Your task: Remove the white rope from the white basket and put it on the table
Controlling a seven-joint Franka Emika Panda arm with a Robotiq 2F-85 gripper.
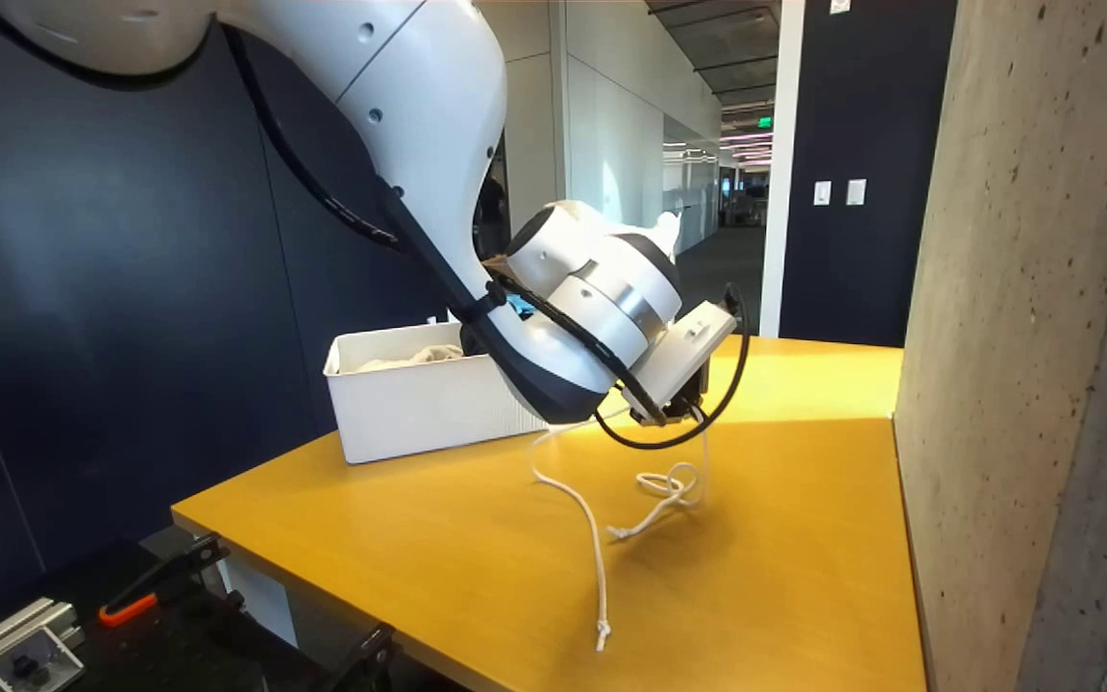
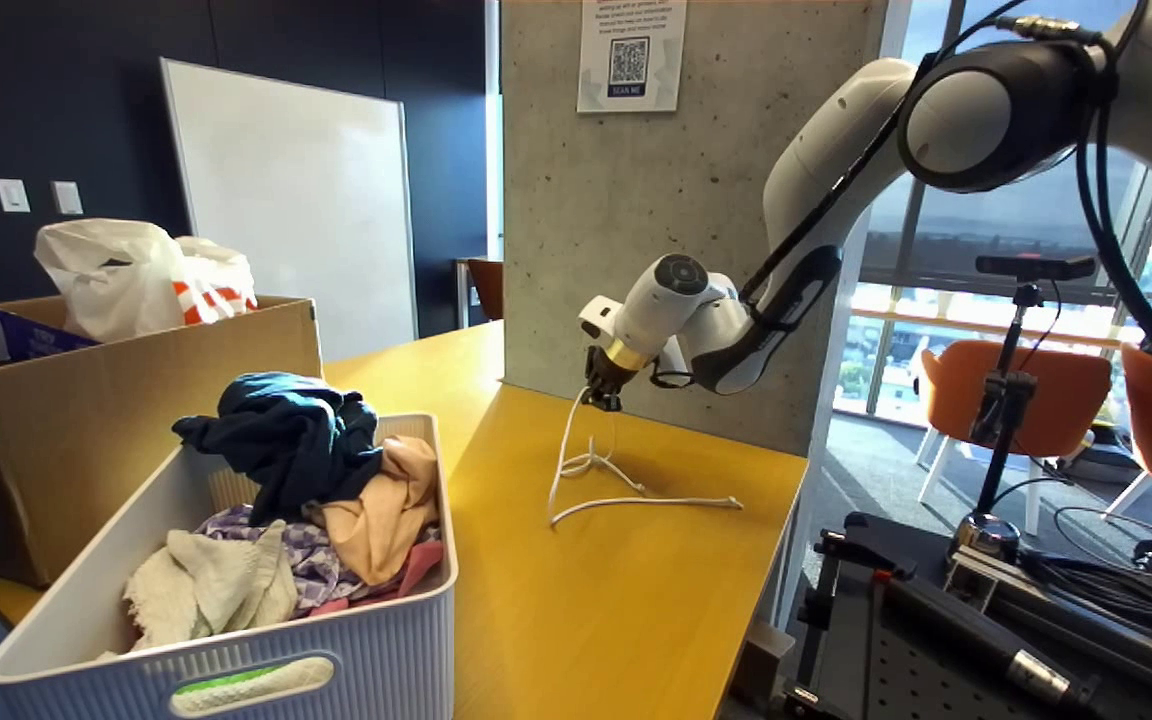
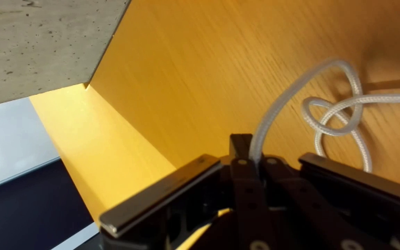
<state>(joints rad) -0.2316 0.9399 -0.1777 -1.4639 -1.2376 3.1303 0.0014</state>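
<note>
The white rope (image 1: 600, 577) hangs from my gripper (image 1: 671, 413), with its loops and knotted ends lying on the yellow-orange table (image 1: 784, 538). The rope also shows in an exterior view (image 2: 636, 500). In the wrist view the rope (image 3: 276, 104) comes up from between the jaws of my gripper (image 3: 255, 160), which are closed on it. The gripper (image 2: 604, 398) is a little above the table, apart from the basket. The white basket (image 1: 429, 408) stands on the table and also shows in an exterior view (image 2: 386, 640), holding several cloths.
A tan cardboard box (image 2: 166, 390) with plastic bags stands beside the basket. A concrete pillar (image 1: 1034, 336) rises at the table's edge, close to the gripper, and also shows in the wrist view (image 3: 40, 52). Dark cloth (image 2: 296, 440) heaps above the basket's rim.
</note>
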